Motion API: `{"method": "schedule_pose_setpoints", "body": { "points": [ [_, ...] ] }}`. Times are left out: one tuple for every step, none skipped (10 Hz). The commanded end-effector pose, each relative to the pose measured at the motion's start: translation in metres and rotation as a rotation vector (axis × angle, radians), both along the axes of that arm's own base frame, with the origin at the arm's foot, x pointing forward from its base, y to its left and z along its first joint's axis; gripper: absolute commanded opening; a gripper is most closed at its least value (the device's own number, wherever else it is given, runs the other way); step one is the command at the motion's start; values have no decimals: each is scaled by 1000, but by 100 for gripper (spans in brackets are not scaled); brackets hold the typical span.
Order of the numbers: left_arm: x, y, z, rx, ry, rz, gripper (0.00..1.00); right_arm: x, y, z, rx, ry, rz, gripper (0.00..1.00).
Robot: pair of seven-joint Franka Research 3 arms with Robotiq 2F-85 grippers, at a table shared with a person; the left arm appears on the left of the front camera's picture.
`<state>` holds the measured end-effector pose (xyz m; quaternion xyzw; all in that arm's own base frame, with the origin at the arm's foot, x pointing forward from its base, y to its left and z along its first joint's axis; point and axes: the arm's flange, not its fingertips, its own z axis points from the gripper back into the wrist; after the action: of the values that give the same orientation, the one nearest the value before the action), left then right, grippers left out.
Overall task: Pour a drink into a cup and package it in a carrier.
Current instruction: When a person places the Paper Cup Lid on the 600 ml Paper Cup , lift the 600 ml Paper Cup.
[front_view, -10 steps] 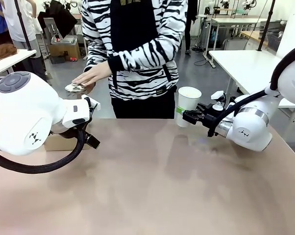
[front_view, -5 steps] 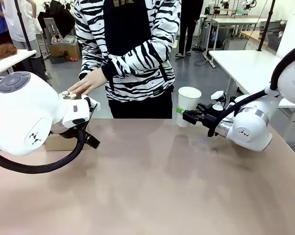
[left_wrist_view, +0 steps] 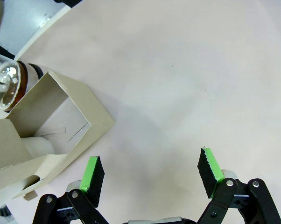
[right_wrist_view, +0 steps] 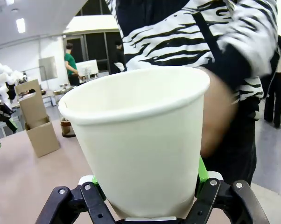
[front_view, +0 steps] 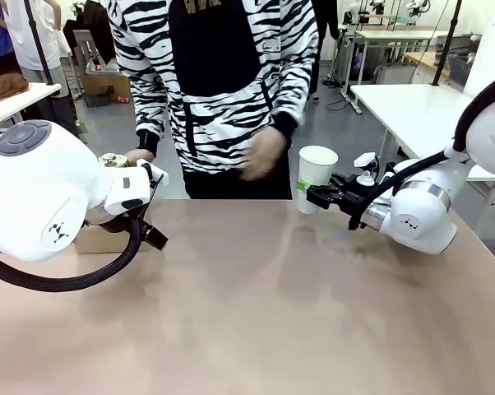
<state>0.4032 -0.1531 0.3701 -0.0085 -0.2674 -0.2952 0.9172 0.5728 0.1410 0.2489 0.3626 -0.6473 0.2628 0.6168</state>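
Observation:
My right gripper [front_view: 312, 195] is shut on the white paper cup [front_view: 316, 175], held upright at the table's far edge. The cup [right_wrist_view: 136, 140] has an open top with no lid, and green pads [right_wrist_view: 202, 171] press its lower sides. A person's blurred hand [front_view: 262, 153] hovers just left of the cup. The brown cardboard carrier [left_wrist_view: 54, 126] lies left of my open left gripper [left_wrist_view: 151, 170], apart from it. The jug's glass lid [left_wrist_view: 6, 87] shows behind the carrier, with the person's other hand [front_view: 137, 155] beside the jug's top [front_view: 112, 159]. The drink itself is hidden.
The carrier [right_wrist_view: 36, 120] stands far off across the pink-brown table [front_view: 256, 313], partly behind my left arm [front_view: 46, 193]. The person in a striped top [front_view: 219, 90] stands at the far edge. A white table [front_view: 412, 103] is at the back right.
The person lowered a shiny lid onto the jug's top with one hand. Their other hand has swung toward the cup. Neither arm has moved.

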Motion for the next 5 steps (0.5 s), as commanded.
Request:
{"method": "schedule_pose_setpoints", "body": {
  "points": [
    [0, 1, 0, -3, 0, 1, 100, -3, 0, 3, 0, -1, -3, 80],
    [0, 1, 0, -3, 0, 1, 100, -3, 0, 3, 0, -1, -3, 80],
    [0, 1, 0, -3, 0, 1, 100, -3, 0, 3, 0, -1, -3, 80],
    [0, 1, 0, -3, 0, 1, 100, -3, 0, 3, 0, -1, -3, 80],
    [0, 1, 0, -3, 0, 1, 100, -3, 0, 3, 0, -1, -3, 80]
  ]
}}
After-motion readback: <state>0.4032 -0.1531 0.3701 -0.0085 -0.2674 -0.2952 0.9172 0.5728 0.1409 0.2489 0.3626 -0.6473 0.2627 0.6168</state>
